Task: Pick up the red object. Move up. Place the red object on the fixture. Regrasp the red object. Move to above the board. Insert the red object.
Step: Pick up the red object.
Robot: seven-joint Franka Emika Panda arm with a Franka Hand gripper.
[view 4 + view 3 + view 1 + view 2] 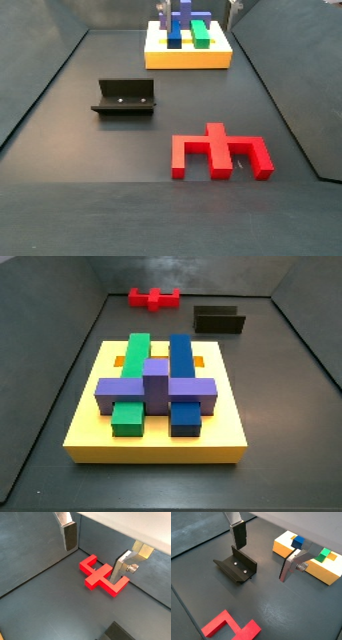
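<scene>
Wrist view: jaws (95,551) spread wide, nothing between them; one silver finger (67,535) and the other finger (123,566) both show. The red object (101,577) lies flat on the dark floor (47,607), below the jaws and offset toward the nearer finger, whose tip overlaps the object's edge in this view. I cannot tell whether they touch. The dark grey wall (133,527) of the enclosure runs close behind the object, with a narrow strip of floor between.

Wrist view: same open jaws (264,554), still empty. The fixture (236,565), a dark L-shaped bracket, stands on the floor just below the gap. The board (311,559), a yellow slab carrying blue and green blocks, sits past one finger. The red object (230,628) lies well apart from the fixture, at the frame's edge.

Side view: the red object (155,298) lies at the back wall, its long bar running along that wall, a short middle stub pointing out toward the board. The fixture (221,320) stands near it, apart. The board (158,446) fills the foreground with its purple cross block (156,389). Jaws not visible here.

Side view: the red object (219,153) lies in the foreground, the fixture (126,97) off to one side, the board (187,55) far back. Only a sliver of the arm shows near the frame top.

Judgement: the pick is not yet made. The jaws need to centre over the red object and descend; the nearby wall is the main crowding.
</scene>
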